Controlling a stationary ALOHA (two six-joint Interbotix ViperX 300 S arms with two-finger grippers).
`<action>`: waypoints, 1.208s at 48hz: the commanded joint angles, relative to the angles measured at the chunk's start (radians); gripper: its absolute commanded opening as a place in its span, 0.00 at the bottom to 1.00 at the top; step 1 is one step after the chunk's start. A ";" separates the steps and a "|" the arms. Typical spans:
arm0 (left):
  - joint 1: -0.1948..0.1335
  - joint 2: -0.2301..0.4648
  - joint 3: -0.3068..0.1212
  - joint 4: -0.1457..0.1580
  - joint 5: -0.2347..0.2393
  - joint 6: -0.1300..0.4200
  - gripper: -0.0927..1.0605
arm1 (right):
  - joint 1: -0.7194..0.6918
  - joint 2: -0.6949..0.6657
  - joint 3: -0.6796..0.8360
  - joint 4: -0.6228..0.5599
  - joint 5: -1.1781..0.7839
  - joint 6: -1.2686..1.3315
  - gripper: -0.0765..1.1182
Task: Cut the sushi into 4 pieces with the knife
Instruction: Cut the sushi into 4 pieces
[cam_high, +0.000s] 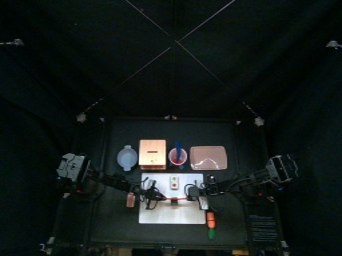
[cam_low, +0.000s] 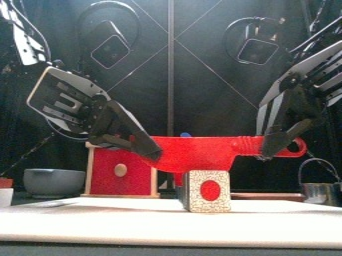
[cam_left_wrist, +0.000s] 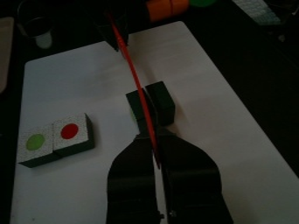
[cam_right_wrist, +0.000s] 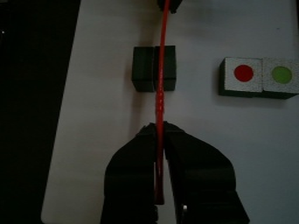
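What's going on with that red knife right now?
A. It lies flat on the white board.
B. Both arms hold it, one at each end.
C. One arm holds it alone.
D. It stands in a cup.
B: the left fingers and the right fingers each clamp one end of the red knife, which spans over a sushi block on the white board.

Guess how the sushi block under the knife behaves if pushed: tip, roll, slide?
Probably won't roll or tip: the sushi block looks squat and flat-based on the cutting board. Small toy, likely light, so it may slide if the knife presses off-centre.
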 joint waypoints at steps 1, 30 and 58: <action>-0.009 0.021 -0.029 0.008 0.006 0.006 0.26 | -0.009 0.032 -0.031 0.000 -0.011 -0.003 0.16; -0.028 0.086 -0.038 -0.009 0.021 0.003 0.25 | 0.025 0.133 -0.072 0.021 -0.009 -0.003 0.16; -0.052 -0.021 -0.057 -0.009 0.089 0.005 0.42 | 0.057 0.011 -0.051 0.028 0.051 -0.005 0.16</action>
